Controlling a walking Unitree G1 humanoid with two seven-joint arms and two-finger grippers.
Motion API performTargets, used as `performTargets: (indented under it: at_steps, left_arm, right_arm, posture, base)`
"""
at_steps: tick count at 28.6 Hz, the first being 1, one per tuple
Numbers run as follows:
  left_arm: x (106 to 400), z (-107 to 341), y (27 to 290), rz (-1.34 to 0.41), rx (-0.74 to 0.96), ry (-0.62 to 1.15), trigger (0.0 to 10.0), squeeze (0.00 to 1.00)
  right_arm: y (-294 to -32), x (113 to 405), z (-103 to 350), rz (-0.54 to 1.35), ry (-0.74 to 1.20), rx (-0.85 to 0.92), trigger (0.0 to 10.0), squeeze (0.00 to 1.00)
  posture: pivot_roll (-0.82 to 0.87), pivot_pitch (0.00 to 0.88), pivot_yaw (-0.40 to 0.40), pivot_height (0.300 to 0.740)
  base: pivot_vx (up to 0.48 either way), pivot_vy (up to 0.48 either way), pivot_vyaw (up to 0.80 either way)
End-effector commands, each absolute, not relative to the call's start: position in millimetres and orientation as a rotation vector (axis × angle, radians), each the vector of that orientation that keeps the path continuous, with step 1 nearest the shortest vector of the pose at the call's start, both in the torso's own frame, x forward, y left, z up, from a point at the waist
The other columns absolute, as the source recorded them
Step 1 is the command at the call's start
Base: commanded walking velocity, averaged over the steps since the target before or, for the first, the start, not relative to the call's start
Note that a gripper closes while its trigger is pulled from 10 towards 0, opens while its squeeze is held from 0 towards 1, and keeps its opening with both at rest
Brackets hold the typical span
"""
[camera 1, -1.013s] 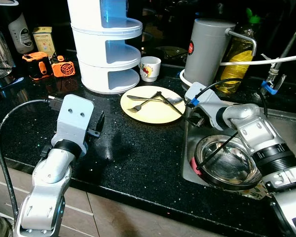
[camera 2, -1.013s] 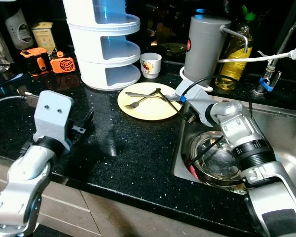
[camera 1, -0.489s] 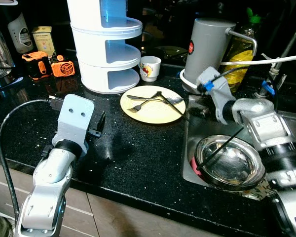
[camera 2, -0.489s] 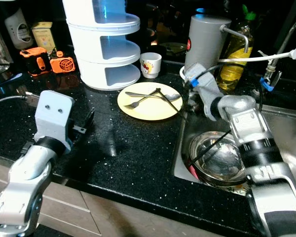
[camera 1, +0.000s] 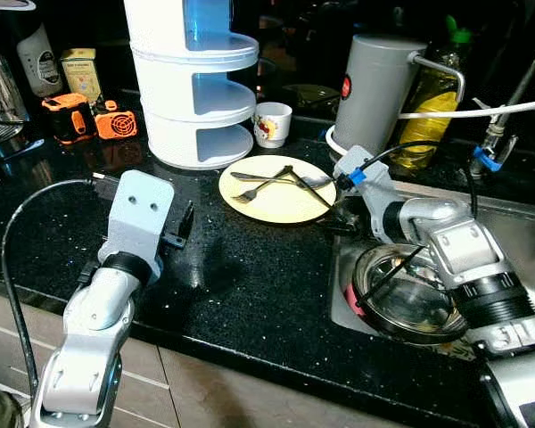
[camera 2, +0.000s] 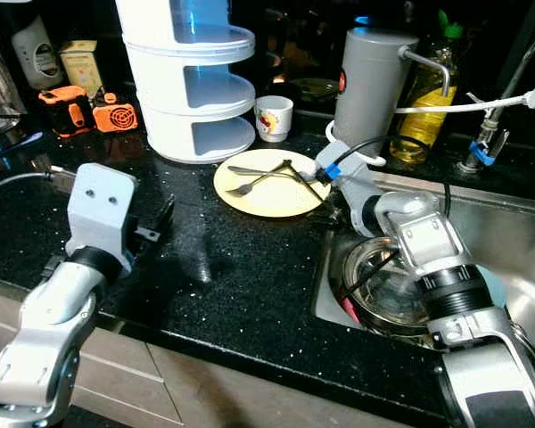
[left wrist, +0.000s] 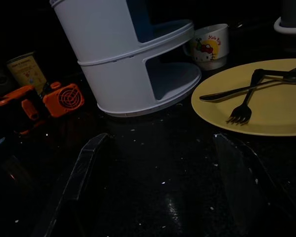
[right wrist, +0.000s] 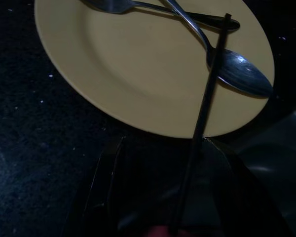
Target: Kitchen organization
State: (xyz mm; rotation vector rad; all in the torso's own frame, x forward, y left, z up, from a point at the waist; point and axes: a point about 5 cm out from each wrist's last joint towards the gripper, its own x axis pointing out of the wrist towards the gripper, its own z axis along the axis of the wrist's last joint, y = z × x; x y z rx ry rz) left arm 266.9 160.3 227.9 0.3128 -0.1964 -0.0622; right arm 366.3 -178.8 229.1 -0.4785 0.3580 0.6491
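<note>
Right gripper point(right wrist: 163, 197) open beside yellow plate point(camera 1: 272, 198) with 1 fork point(camera 1: 250, 191), 1 spoon point(camera 1: 296, 180), 1 chopstick point(right wrist: 202, 118).

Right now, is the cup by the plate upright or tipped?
Upright. The cup stands on its base on the counter, mouth up, behind the plate.

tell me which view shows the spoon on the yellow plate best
The right wrist view: the spoon is close, its shiny bowl lying near the yellow plate rim under a black chopstick. Both eye views show it small among crossed cutlery. The left wrist view catches just part of it at the picture's edge.
</note>
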Motion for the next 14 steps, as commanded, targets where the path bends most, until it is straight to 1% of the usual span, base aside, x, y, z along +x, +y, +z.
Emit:
performTargets:
  at_steps: [1,9,10,11,12,13,14]
  left_arm:
    - [268.3,227.9,157.7,-0.078,0.299,-0.2,10.0,0.0]
    - [268.2,229.6,158.4,-0.075,0.299,-0.204,10.0,0.0]
    - [268.2,229.7,158.6,-0.074,0.299,-0.204,10.0,0.0]
    - [268.3,230.0,158.7,-0.073,0.299,-0.204,10.0,0.0]
    - [268.3,230.0,158.7,-0.073,0.299,-0.204,10.0,0.0]
    - [268.3,230.2,158.8,-0.072,0.298,-0.205,10.0,0.0]
    - [268.4,230.3,158.8,-0.072,0.297,-0.205,10.0,0.0]
  right_arm:
    - [-179.8,366.6,228.0,0.633,0.373,-0.482,10.0,0.0]
    - [-180.1,368.0,224.7,0.609,0.392,-0.5,10.0,0.0]
    - [-181.0,368.5,224.3,0.601,0.394,-0.504,7.2,0.0]
    - [-181.2,368.5,224.2,0.6,0.396,-0.504,0.7,0.0]
    - [-181.2,368.5,224.2,0.6,0.396,-0.504,0.7,0.0]
    - [-180.9,368.4,224.1,0.601,0.395,-0.501,0.0,0.0]
    - [-180.5,368.1,224.1,0.604,0.395,-0.499,0.0,0.0]
  posture:
    - [0.1,0.0,-0.067,0.74]
    - [0.1,0.0,-0.066,0.74]
    - [0.1,0.0,-0.066,0.74]
    - [0.1,0.0,-0.068,0.74]
    - [0.1,0.0,-0.068,0.74]
    - [0.1,0.0,-0.07,0.74]
    - [0.1,0.0,-0.07,0.74]
  base:
    - [0.0,0.0,0.0]
    - [0.0,0.0,0.0]
    - [0.0,0.0,0.0]
    - [0.0,0.0,0.0]
    - [0.0,0.0,0.0]
    - [0.0,0.0,0.0]
    - [0.0,0.0,0.0]
